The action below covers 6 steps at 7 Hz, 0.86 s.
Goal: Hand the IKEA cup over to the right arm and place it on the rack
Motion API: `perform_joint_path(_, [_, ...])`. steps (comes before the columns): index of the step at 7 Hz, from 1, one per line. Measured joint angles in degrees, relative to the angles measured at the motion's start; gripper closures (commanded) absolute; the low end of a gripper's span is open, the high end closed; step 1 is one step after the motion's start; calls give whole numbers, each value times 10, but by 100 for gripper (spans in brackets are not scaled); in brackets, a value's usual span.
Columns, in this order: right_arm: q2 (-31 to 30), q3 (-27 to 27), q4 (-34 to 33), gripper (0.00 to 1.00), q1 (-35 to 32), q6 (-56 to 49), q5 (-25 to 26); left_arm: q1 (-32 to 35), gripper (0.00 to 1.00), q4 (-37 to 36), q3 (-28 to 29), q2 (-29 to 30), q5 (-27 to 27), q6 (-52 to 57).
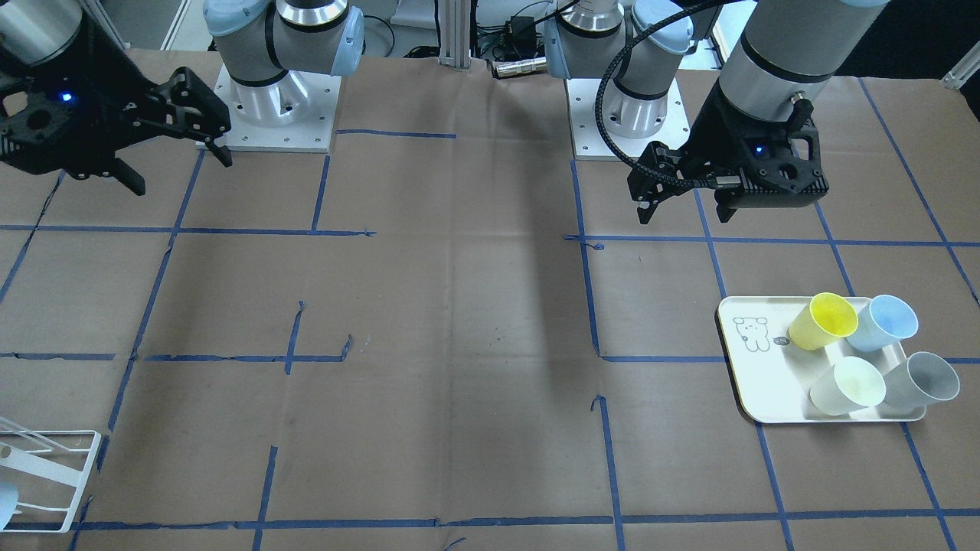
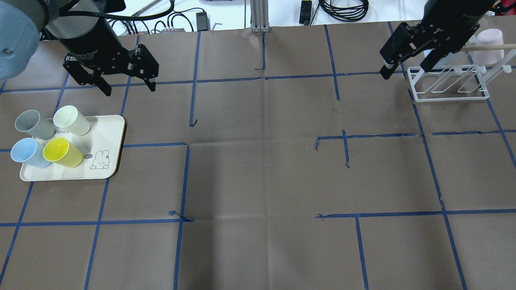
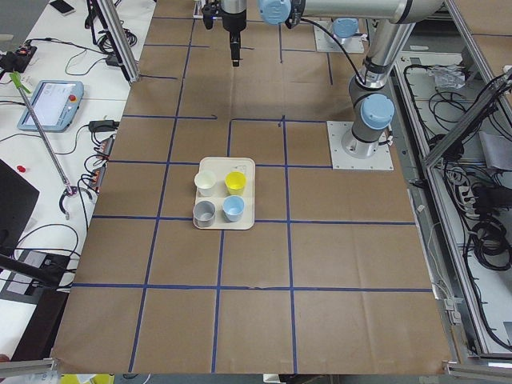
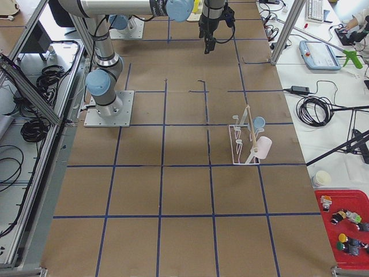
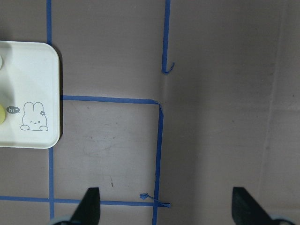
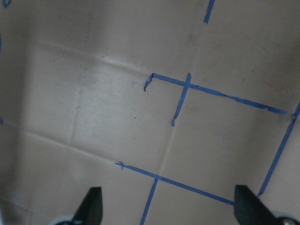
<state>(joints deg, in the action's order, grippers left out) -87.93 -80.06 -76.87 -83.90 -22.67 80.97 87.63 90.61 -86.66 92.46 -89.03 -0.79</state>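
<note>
Plastic cups (image 2: 62, 152) stood upright on tray (image 2: 109, 133), outward of left gripper (image 2: 130, 90), the nearer | right gripper (image 2: 405, 71) by rack (image 2: 451, 99) | we logged both spread, empty.

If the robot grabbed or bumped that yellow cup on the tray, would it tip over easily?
Probably: the yellow cup stands upright and narrows toward its base, so a push near the rim could topple it. It looks like smooth plastic, likely light and a bit slippery. The blue cup close beside it might get knocked too.
</note>
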Motion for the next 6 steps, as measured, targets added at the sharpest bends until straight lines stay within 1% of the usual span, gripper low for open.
perform_joint_path(2, [-10, -18, -10, 0, -44, 65, 1, 0, 1, 0, 0, 0, 0, 0])
perform_joint_path(3, [-17, -43, -41, 0, -64, 83, 13, 0, 1, 0, 0, 0, 0, 0])
perform_joint_path(4, [-27, -68, -82, 0, -80, 106, 42, 0, 1, 0, 0, 0, 0, 0])
perform_joint_path(5, [-32, -86, -107, 0, -90, 129, 71, 0, 1, 0, 0, 0, 0, 0])
perform_joint_path(6, [-34, -95, -117, 0, -94, 143, 84, 0, 1, 0, 0, 0, 0, 0])
